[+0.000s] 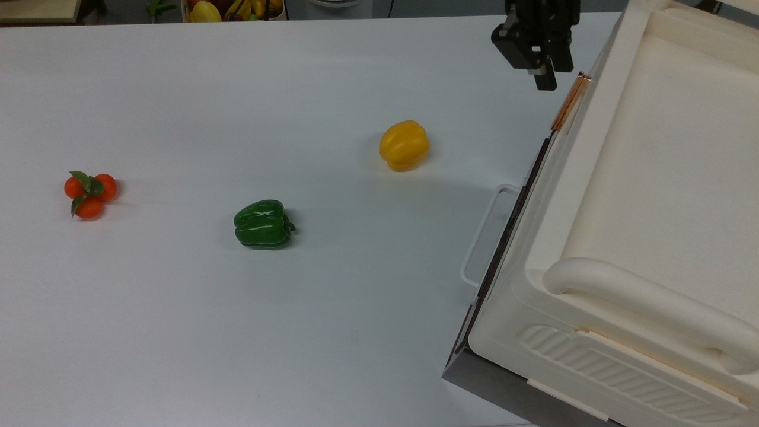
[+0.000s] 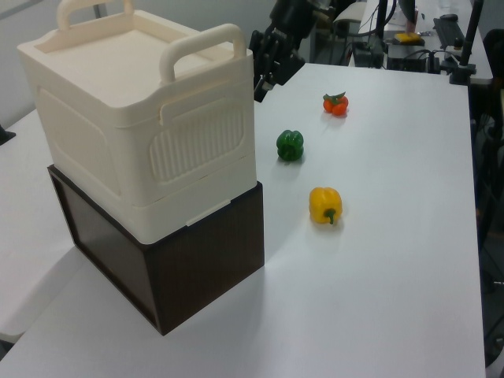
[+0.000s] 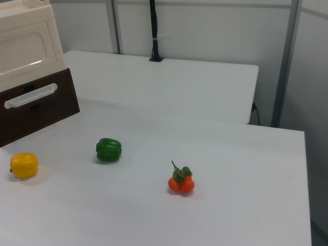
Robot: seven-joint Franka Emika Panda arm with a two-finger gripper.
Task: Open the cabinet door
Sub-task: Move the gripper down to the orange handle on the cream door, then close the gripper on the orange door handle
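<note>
You have the cabinet (image 1: 646, 196) as your landmark: a big cream-white box with a tray-like top and a thick rounded bar handle (image 1: 646, 305), sitting on a dark brown base (image 2: 197, 276) on the white surface (image 1: 237, 332). Its cabinet door (image 3: 23, 51) is the cream recessed panel on the face above the dark drawer front (image 3: 36, 105) with the white loop handle (image 3: 31, 96); it lies flush with the box. In the top view you see the copper strip handle (image 1: 569, 102) at the far end of that face.

Your pincer (image 1: 544, 80) hangs just beside that copper strip, on the top view's left of it and not touching. Its fingers (image 1: 546, 80) have nothing between them, but how far they are parted you cannot tell.

Out on the surface, well apart from the cabinet, lie a yellow pepper (image 1: 404, 145), then a green pepper (image 1: 262, 223), and farthest off a cluster of small tomatoes (image 1: 89, 193).
</note>
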